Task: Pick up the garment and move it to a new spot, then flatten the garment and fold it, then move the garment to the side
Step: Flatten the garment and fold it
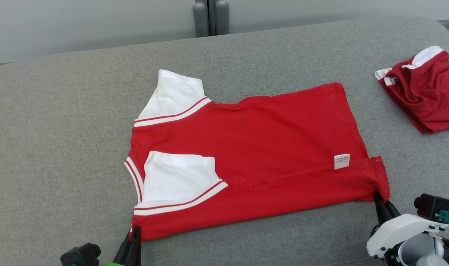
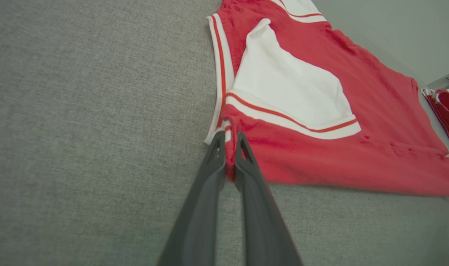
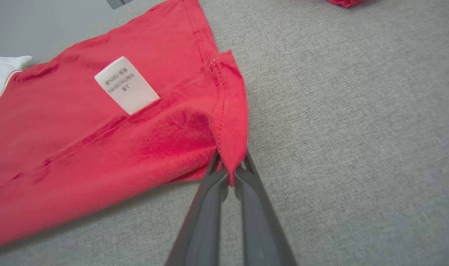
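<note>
The red garment with white sleeves lies with its near side folded over on the grey fabric surface. The left gripper is clamped on its near collar-side corner. The right gripper is clamped on its near hem corner, close to the white label. That hem corner appears slightly lifted. A second red garment lies bundled well apart, to the right.
</note>
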`<state>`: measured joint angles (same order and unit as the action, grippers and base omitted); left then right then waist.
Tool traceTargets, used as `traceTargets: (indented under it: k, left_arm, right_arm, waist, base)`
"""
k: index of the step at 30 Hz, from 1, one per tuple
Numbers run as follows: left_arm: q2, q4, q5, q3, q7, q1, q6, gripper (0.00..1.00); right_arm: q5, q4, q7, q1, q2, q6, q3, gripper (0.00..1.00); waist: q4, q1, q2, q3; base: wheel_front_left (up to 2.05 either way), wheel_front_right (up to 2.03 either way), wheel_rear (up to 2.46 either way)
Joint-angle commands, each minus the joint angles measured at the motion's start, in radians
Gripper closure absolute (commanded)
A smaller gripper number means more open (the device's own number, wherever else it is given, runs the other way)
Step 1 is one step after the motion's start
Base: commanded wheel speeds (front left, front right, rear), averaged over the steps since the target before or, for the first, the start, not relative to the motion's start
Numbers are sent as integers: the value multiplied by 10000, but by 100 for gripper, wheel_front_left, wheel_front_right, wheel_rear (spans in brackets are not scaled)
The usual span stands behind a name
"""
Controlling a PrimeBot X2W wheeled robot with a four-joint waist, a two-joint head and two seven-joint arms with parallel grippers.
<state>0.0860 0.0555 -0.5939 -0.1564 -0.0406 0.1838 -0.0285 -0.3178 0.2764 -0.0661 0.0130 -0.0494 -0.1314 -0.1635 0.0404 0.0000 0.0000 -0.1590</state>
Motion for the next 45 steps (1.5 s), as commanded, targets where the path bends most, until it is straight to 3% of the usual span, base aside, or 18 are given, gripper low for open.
traceTargets:
  k: [1,2,11,17,22,31,37,45]
  left_arm:
    - [51,71,120,84,132,-103,-80,53]
    - [91,97,123,118,201,-150,-86,0]
    - [825,-226,597,258,173,-1087,-51,0]
    - [1421,-60,1131,31,-394,-3252,130,0]
    - [1563,1027,1655,-463,-905,-5469,325,0]
    - [1295,3655,2079,-965,-1352,-8766,607,0]
    - [1357,5078,2131,-1073,-1512,-10158,762,0]
    - [1433,6387,2013,-1025,-1303,-10982,872,0]
  right_arm:
    - [-41,79,94,-104,-31,17,-41,46]
    - [-64,107,165,-102,-35,17,-67,0]
    - [189,-168,473,-5,-25,17,-214,0]
    - [478,-1002,472,509,-21,15,-68,0]
    - [582,-1569,261,1129,-21,17,389,0]
    - [612,-1896,166,2398,-20,17,1364,0]
    - [676,-1872,303,3028,-19,17,1720,0]
    - [824,-1771,433,3420,-20,17,1737,0]
  waist:
    - [10,0,0,35]
    - [21,0,0,57]
    - [124,0,0,137]
    - [212,0,0,-197]
    - [393,0,0,-874]
    - [949,0,0,-2541]
    - [1321,0,0,-3360]
    - [1527,0,0,-3632]
  base:
    - [0,0,0]
    - [0,0,0]
    - [0,0,0]
    - [0,0,0]
    - [0,0,0]
    - [0,0,0]
    - [0,0,0]
    - [0,0,0]
